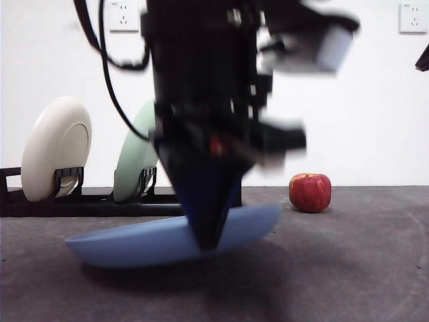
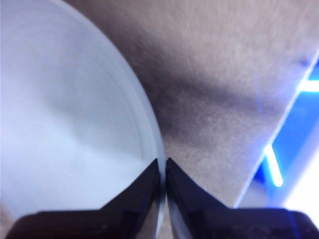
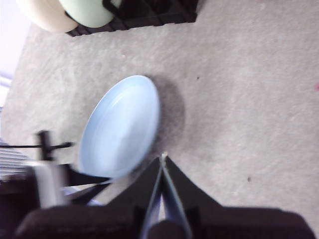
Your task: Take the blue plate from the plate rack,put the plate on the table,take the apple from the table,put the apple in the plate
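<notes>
My left gripper [image 1: 208, 241] is shut on the rim of the blue plate [image 1: 147, 245], holding it low and slightly tilted over the table [image 1: 348, 268], with its right edge higher. In the left wrist view the jaws pinch the plate's rim [image 2: 163, 169], and the plate [image 2: 65, 124] fills one side. The apple [image 1: 310, 192] sits on the table to the right, apart from the plate. The plate rack [image 1: 87, 201] stands behind at the left. My right gripper [image 3: 163, 159] is shut and empty, high above the table; its view shows the blue plate [image 3: 122, 124] from above.
A cream plate [image 1: 57, 147] and a pale green plate [image 1: 134, 157] stand upright in the rack. A black tip [image 1: 422, 60] shows at the right edge. A white wall with sockets is behind. In the right wrist view the rack [image 3: 149, 12] is at the far end.
</notes>
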Motion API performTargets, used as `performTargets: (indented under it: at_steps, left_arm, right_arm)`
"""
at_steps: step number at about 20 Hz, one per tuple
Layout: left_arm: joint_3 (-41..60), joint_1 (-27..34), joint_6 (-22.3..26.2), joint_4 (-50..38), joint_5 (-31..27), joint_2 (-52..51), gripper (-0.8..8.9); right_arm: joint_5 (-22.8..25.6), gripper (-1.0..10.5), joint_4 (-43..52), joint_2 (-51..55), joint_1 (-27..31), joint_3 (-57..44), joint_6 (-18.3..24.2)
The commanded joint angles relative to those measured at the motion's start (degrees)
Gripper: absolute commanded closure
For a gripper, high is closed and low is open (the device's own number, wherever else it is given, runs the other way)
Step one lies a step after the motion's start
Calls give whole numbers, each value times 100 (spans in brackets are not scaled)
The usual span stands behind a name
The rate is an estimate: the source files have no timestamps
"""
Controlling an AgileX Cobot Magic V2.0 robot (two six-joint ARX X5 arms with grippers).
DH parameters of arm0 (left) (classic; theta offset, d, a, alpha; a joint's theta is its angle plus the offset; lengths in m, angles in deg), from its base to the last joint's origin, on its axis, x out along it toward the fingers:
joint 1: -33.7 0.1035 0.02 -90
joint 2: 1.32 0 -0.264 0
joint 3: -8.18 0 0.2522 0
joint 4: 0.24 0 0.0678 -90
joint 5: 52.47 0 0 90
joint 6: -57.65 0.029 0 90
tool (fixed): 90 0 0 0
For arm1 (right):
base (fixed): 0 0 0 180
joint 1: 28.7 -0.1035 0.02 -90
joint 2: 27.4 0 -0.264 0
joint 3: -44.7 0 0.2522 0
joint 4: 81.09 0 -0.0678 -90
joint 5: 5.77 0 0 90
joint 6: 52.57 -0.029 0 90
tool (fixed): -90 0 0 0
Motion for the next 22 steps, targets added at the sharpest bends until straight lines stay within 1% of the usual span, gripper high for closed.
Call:
performTargets:
  at_steps: [1,5,7,8,9,10,11,14,16,20,22]
  left_arm:
    - [70,39,105,70,55,402,821]
    - [70,39,55,94,85,807,818]
    - [68,39,-96,94,81,809,812]
    - [50,39,-186,114,83,802,796]
    - [46,42,-225,129,83,782,736]
    - [46,44,-223,129,83,780,699]
    - [46,44,-225,133,85,776,683]
    - [33,37,-269,166,83,774,683]
    - [-96,39,-369,348,83,774,683]
    - [-442,37,-396,632,94,564,684]
    - [-625,33,-398,732,409,284,684]
  right_arm:
    - [-83,946,-15,9,-7,26,55]
    - [-81,946,-11,9,-7,26,55]
    - [-81,946,-11,9,-7,26,55]
    - [-81,946,-9,9,-7,26,55]
    - [-79,946,-9,9,-7,26,55]
    - [-79,946,-7,9,-7,26,55]
    - [-79,946,2,9,-7,26,55]
    - [-79,946,9,9,-7,26,55]
    - [-79,946,11,9,-7,26,55]
    - [-79,946,46,9,-7,26,52]
    - [-76,945,98,9,-7,26,39]
